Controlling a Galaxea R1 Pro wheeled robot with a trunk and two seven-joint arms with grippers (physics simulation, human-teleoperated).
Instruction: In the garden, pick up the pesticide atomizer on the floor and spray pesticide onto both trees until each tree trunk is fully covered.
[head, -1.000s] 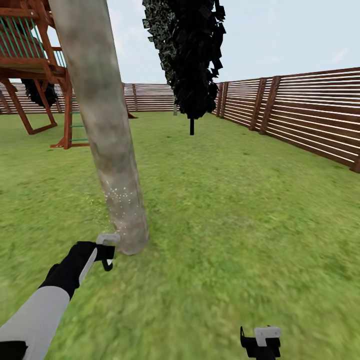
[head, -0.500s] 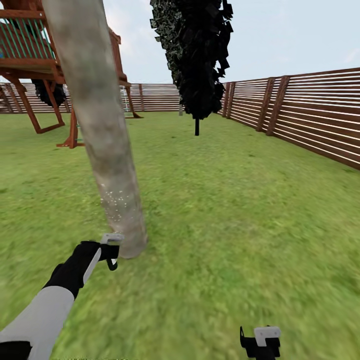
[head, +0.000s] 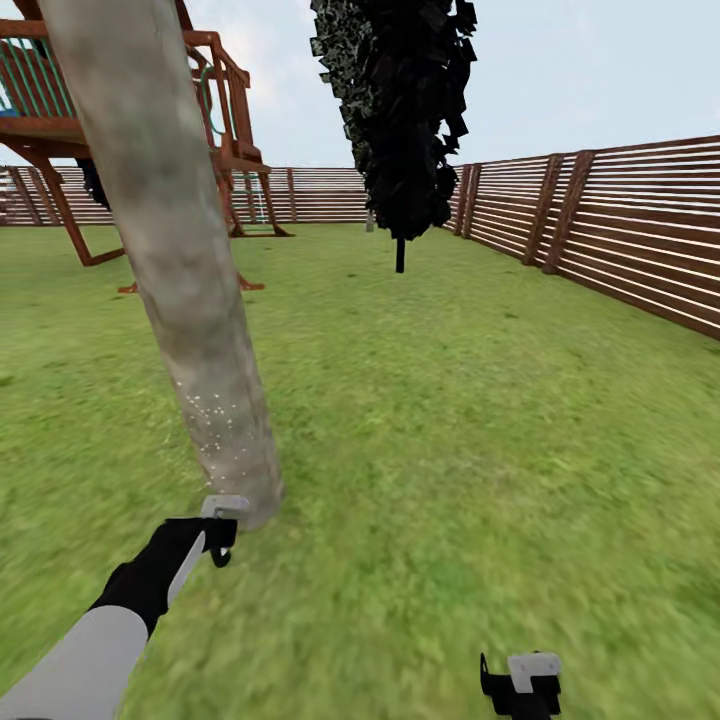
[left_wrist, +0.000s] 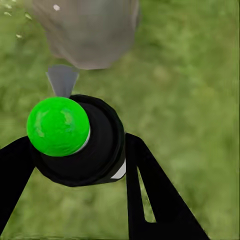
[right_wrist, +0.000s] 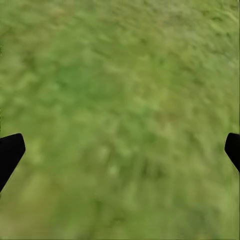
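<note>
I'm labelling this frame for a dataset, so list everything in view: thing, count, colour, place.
tree trunk: one, mottled tan-grey, near left, white specks low on the bark
pesticide atomizer: one, dark body, green cap, held close to the trunk's base
cone-shaped tree: one, near-black, centre far
play structure: one, brown wood, far left behind the trunk
fence: one, brown horizontal slats, along the right and back
lawn: green, all around
left claw: one, black, shut on the atomizer, beside the trunk's base
right claw: one, black, open, low over grass
</note>
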